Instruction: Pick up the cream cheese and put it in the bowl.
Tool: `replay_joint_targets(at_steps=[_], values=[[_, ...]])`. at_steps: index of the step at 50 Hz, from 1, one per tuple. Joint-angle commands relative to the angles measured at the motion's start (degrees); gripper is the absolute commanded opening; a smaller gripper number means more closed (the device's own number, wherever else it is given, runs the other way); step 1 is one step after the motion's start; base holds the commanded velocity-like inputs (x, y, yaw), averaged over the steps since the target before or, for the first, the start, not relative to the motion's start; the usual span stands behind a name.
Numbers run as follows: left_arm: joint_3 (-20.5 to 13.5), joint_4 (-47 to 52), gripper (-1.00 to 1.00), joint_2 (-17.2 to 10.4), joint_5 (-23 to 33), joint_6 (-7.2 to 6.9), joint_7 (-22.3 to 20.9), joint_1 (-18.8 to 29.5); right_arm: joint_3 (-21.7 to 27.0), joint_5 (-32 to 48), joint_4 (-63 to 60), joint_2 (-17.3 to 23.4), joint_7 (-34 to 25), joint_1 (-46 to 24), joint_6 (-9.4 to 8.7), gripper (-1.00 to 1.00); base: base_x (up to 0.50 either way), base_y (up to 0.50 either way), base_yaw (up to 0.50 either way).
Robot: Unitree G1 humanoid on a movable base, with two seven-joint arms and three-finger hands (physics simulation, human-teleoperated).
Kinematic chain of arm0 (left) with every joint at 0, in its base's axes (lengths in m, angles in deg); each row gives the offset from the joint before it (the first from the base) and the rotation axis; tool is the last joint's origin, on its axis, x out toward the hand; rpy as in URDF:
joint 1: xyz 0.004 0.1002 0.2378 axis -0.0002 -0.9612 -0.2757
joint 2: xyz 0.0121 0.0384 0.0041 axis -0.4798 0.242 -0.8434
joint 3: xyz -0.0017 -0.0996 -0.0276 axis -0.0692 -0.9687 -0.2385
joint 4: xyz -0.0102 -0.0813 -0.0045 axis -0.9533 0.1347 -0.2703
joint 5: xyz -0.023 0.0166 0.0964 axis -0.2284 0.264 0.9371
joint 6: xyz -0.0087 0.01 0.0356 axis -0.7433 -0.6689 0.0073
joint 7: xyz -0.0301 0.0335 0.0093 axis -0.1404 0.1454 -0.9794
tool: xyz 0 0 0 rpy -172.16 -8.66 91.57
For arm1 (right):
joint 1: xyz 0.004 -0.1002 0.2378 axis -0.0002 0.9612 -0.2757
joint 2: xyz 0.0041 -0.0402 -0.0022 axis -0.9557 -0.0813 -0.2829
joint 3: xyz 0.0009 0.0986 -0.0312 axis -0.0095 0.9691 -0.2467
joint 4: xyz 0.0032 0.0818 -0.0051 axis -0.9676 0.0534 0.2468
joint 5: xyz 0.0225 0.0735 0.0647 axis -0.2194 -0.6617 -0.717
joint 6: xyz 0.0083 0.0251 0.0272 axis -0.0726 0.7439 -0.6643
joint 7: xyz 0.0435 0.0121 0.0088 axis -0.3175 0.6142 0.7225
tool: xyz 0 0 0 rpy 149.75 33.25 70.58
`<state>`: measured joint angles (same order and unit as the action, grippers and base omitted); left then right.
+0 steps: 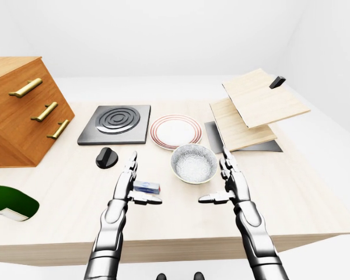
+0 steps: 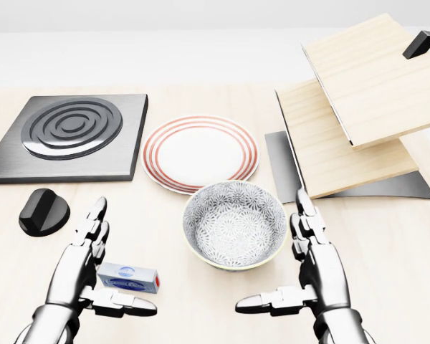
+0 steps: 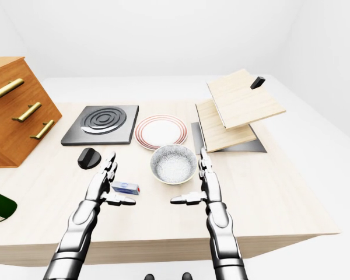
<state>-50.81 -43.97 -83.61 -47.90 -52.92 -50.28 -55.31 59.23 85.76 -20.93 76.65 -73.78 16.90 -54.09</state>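
Note:
The cream cheese (image 2: 129, 278) is a small blue and white box lying flat on the wooden table, at the lower left of the head view. My left hand (image 2: 118, 258) is open, its fingers upright just left of the box and its thumb (image 2: 125, 307) stretched below it. The patterned grey bowl (image 2: 234, 223) stands upright and empty to the right of the box. My right hand (image 2: 272, 254) is open and empty just right of the bowl, palm facing left.
A red-ringed plate (image 2: 201, 152) lies above the bowl, with a stove burner plate (image 2: 68, 136) and a black knob (image 2: 43, 213) to its left. A wooden drawer cabinet (image 1: 20, 111) stands far left. Tilted wooden boards (image 2: 358, 107) stand at the right. A green object (image 1: 9, 201) lies at the left edge.

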Motion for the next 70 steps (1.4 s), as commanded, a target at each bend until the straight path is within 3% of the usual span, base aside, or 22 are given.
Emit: replay_joint_targets(at_steps=[1, 10, 32, 33, 34, 35, 53, 61, 70], values=[[-0.4, -6.9, 1.0, -0.9, 1.1, 0.0, 2.5, 2.8, -0.2, 0.1, 0.0, -0.1, -0.4, 0.2, 0.2, 1.0, 0.0, 0.0, 0.0], [-0.8, -17.2, 1.0, -2.2, 2.4, 0.0, 5.8, 7.0, -0.3, 0.1, -0.3, -0.1, -0.6, 0.5, 0.3, 1.0, 0.0, 0.0, 0.0], [-0.4, -17.7, 1.0, -2.3, 2.3, 0.0, 5.8, 6.9, -0.4, -0.2, 0.0, -0.2, -1.1, 0.4, 0.32, 1.0, 0.0, 0.0, 0.0], [-0.5, -18.0, 0.75, -2.2, 1.8, 0.0, 5.5, 7.0, -0.4, -0.3, -0.1, -0.2, -1.1, 0.4, 0.23, 1.0, 0.0, 0.0, 0.0], [-0.7, -18.0, -0.29, -2.1, 1.0, 0.0, 5.4, 7.0, -0.4, -0.3, 0.0, -0.2, -1.2, 0.4, 0.25, 1.0, 0.0, 0.0, 0.0], [-0.8, -18.1, -1.0, -2.2, 0.2, 0.0, 4.9, 7.0, -0.3, -0.4, 0.2, -0.2, -1.2, 0.3, 0.29, 1.0, 0.0, 0.0, 0.0], [-1.3, -15.3, -1.0, -2.2, -1.9, 0.0, 4.7, 7.0, -0.5, -1.6, -0.7, -0.3, -2.0, 0.6, -0.96, 1.0, 0.0, 0.0, 0.0], [-1.5, -16.0, -1.0, -2.4, -2.1, 0.0, 5.0, 7.6, -0.4, -1.7, 0.0, -0.2, -2.1, 0.4, -0.64, 1.0, 0.0, 0.0, 0.0], [-2.8, -5.3, -1.0, -3.3, -5.4, 0.0, 4.0, 8.5, -0.2, -1.7, 0.0, -0.2, -1.9, 0.3, -0.2, 1.0, 0.0, 0.0, 0.0]])
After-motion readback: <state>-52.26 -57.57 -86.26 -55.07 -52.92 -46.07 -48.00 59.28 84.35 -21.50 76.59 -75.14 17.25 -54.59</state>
